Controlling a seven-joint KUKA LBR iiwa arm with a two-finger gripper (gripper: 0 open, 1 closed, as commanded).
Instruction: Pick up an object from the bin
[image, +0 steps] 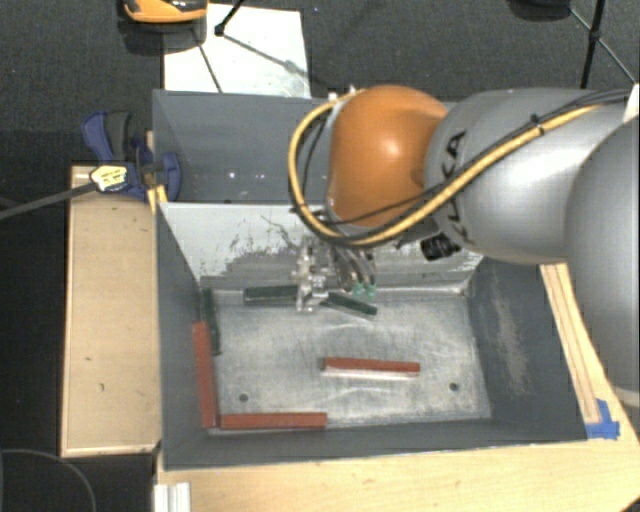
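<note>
One thin dark-green stick (268, 295), lying crosswise, end at pincer (320, 296).

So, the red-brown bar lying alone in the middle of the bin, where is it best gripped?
I would grip the red-brown bar at mid-length, coming straight down from above and closing across its narrow width. It lies flat, with bare bin floor along both long sides, away from the walls.

In the bin (520, 330), a bar (370, 368) lies centrally, a stick (270, 295) behind it, a corner bar (272, 421) front-left.
</note>
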